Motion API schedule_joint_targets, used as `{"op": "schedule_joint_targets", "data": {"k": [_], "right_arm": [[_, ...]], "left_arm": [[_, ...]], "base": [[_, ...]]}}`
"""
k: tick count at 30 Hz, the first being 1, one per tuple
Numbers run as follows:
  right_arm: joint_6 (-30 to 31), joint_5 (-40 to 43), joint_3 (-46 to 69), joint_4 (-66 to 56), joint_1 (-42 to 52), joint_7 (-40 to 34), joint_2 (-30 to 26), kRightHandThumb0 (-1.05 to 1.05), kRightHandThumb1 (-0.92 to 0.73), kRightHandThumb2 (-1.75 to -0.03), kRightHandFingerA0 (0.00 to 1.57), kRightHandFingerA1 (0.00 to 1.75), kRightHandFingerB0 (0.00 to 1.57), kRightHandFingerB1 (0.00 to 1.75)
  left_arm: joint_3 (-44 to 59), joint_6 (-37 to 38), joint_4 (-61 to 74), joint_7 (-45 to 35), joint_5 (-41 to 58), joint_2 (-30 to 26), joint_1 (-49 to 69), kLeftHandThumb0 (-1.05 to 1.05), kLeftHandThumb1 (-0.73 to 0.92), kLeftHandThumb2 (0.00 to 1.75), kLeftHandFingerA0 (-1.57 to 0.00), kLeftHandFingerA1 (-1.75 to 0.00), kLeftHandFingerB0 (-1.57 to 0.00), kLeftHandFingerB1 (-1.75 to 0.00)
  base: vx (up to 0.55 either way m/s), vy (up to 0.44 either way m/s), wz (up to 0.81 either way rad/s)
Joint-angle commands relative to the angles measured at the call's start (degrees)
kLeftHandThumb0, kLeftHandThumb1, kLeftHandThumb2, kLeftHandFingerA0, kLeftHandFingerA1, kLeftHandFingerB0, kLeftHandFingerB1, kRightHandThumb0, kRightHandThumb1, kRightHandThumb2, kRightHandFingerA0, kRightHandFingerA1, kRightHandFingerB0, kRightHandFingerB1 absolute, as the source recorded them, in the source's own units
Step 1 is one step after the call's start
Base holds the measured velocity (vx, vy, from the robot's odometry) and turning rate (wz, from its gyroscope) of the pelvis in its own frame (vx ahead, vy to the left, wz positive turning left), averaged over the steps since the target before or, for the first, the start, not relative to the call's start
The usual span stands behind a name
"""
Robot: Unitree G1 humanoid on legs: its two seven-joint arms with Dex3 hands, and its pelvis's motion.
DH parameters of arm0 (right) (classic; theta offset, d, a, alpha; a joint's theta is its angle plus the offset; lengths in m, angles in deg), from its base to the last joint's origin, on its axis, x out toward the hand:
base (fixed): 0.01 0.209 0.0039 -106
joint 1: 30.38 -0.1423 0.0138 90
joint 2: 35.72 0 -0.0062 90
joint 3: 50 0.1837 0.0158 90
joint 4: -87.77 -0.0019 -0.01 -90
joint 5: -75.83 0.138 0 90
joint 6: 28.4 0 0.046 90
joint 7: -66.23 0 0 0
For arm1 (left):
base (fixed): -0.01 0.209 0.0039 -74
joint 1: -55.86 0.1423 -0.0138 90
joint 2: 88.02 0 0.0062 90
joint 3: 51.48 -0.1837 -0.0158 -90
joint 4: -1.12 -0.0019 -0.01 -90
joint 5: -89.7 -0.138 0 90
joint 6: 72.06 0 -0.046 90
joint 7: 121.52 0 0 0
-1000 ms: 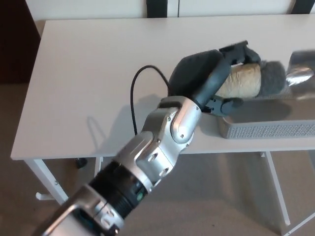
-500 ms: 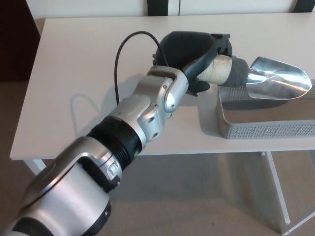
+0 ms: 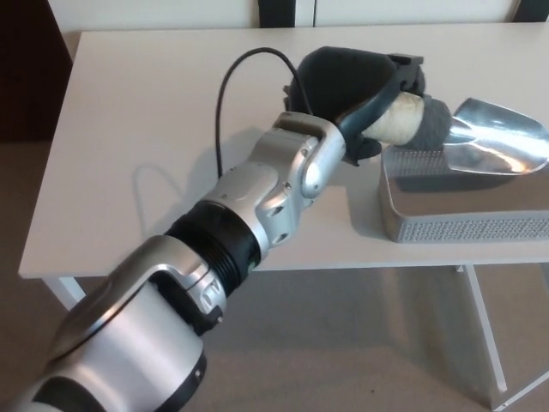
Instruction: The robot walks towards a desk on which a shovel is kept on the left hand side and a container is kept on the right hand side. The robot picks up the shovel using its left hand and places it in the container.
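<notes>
Head view: shovel [image 3: 480, 137] farther right.

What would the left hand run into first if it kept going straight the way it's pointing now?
Probably nothing solid. The left hand, shut on the shovel, points toward picture right, over the grey container. The shovel's blade already hangs above the container, and beyond that the way looks free to the picture's edge, though depth is unclear.

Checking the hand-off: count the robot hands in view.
1: the black left hand, gripping the silver metal shovel above the grey mesh container. The right hand is out of view.
</notes>
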Motion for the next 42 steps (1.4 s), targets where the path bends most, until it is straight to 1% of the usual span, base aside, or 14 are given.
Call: {"op": "schedule_joint_targets", "data": {"k": [1, 7, 8, 10, 11, 20, 28, 29, 30, 32, 34, 35, 36, 42], "right_arm": [[0.91, -0.75, -0.14, 0.41, -0.62, 0.68, -1.12, -0.44, -0.73, -0.62, 0.65, 0.46, 0.52, 0.39], [2.63, -1.24, -0.48, -1.17, -0.65, 1.03, -1.06, -0.44, -0.73, -0.62, 0.64, 0.46, 0.51, 0.39], [2.77, -1.28, -0.45, -1.24, -0.62, 1.11, -1.19, -0.44, -0.73, -0.62, 0.63, 0.45, 0.51, 0.39], [2.61, -1.39, -0.54, -1.31, -0.64, 1.12, -1.28, -0.43, -0.73, -0.62, 0.63, 0.45, 0.51, 0.39], [2.37, -1.32, -0.53, -1.17, -0.72, 1.18, -1.33, -0.43, -0.73, -0.62, 0.63, 0.45, 0.51, 0.39], [2.01, -1.33, -0.36, -0.96, -0.65, 1.09, -1.57, -0.45, -0.73, -0.62, 0.62, 0.45, 0.49, 0.38], [0.83, -1.15, -0.45, 0.06, -0.01, 0.41, -1.26, -0.46, -0.73, -0.62, 0.66, 0.46, 0.48, 0.38], [0.59, -0.98, -0.37, 0.35, 0.01, 0.37, -1.22, -0.46, -0.73, -0.62, 0.66, 0.46, 0.48, 0.38], [0.21, -0.89, -0.34, 0.78, -0.14, 0.24, -1.16, -0.46, -0.72, -0.62, 0.67, 0.46, 0.49, 0.38], [-0.22, -0.42, 0.10, 1.30, -0.12, 0.19, -1.22, -0.46, -0.72, -0.62, 0.66, 0.46, 0.49, 0.38], [-0.41, -0.64, 0.09, 1.70, -0.23, -0.10, -1.23, -0.47, -0.72, -0.62, 0.65, 0.46, 0.49, 0.38], [-0.45, -0.83, 0.15, 1.89, -0.05, -0.26, -1.44, -0.46, -0.72, -0.62, 0.66, 0.46, 0.49, 0.38], [-0.58, -0.71, 0.48, 2.00, 0.29, -0.35, -1.71, -0.46, -0.72, -0.62, 0.66, 0.46, 0.49, 0.38], [0.29, 0.74, 1.74, 1.63, 2.64, -0.40, -1.57, -0.46, -0.71, -0.62, 0.65, 0.46, 0.49, 0.38]], "left_arm": [[0.09, -0.51, 0.02, -0.45, -1.37, 2.21, -1.45, -0.23, 0.64, 0.62, -0.87, -1.49, -0.75, -0.64], [-0.69, -2.80, 0.53, -3.71, -1.90, 6.56, -1.40, -0.25, 0.65, 0.61, -0.84, -1.41, -0.71, -0.58], [-0.66, -2.81, 0.59, -5.66, -1.32, 7.23, -1.38, -0.33, 0.67, 0.60, -0.86, -1.11, -0.53, -0.41], [0.48, -6.67, 1.49, -16.59, 1.85, 9.10, -1.88, -0.78, 0.52, 0.89, 0.00, -0.13, 0.00, -0.16], [-0.35, -7.76, 1.35, -19.49, 1.49, 9.50, -2.40, -0.95, 0.58, 0.93, 0.00, 0.00, 0.00, -0.01], [0.09, -9.97, 4.39, -27.34, 1.39, 7.70, -3.88, -1.03, 0.67, 1.10, 0.00, 0.00, 0.00, 0.00], [7.48, -9.38, 26.53, -32.55, 2.93, -4.16, -2.71, -1.05, 0.70, 1.13, 0.00, 0.00, 0.00, -0.02], [9.21, -8.71, 31.08, -32.66, 3.05, -6.05, -2.54, -1.05, 0.87, 0.64, 0.00, 0.00, 0.00, 0.00], [10.95, -8.67, 35.81, -33.02, 3.04, -7.67, -2.31, -0.99, 0.67, 1.03, 0.00, 0.00, 0.00, -0.01], [13.74, -9.01, 43.62, -34.45, 3.56, -9.87, -1.73, -1.00, 0.67, 1.02, 0.00, 0.00, 0.00, 0.00], [17.41, -8.33, 52.30, -35.82, 5.11, -12.69, -0.45, -1.00, 0.86, 0.67, 0.00, 0.00, 0.00, 0.00], [20.73, -8.28, 58.93, -37.42, 7.29, -14.72, 0.61, -0.98, 0.67, 1.05, 0.00, 0.00, 0.00, -0.04], [24.21, -8.11, 64.66, -38.47, 10.04, -16.44, 2.04, -0.98, 0.67, 1.09, 0.00, -0.03, 0.00, -0.06], [49.39, -19.52, 93.34, -49.92, 35.56, -26.32, 13.90, -0.84, 0.54, 0.96, 0.00, -0.09, 0.00, -0.12]], "base": [[0.00, 0.000, 0.00], [0.00, 0.000, 0.00], [0.00, 0.000, 0.00], [0.00, 0.000, 0.00], [0.00, 0.000, 0.00], [0.00, 0.000, 0.00], [0.00, 0.000, 0.00], [0.00, 0.000, 0.00], [0.00, 0.000, 0.00], [0.00, 0.000, 0.00], [0.00, 0.000, 0.00], [0.00, 0.000, 0.00], [0.00, 0.000, 0.00], [0.00, 0.000, 0.00]]}}
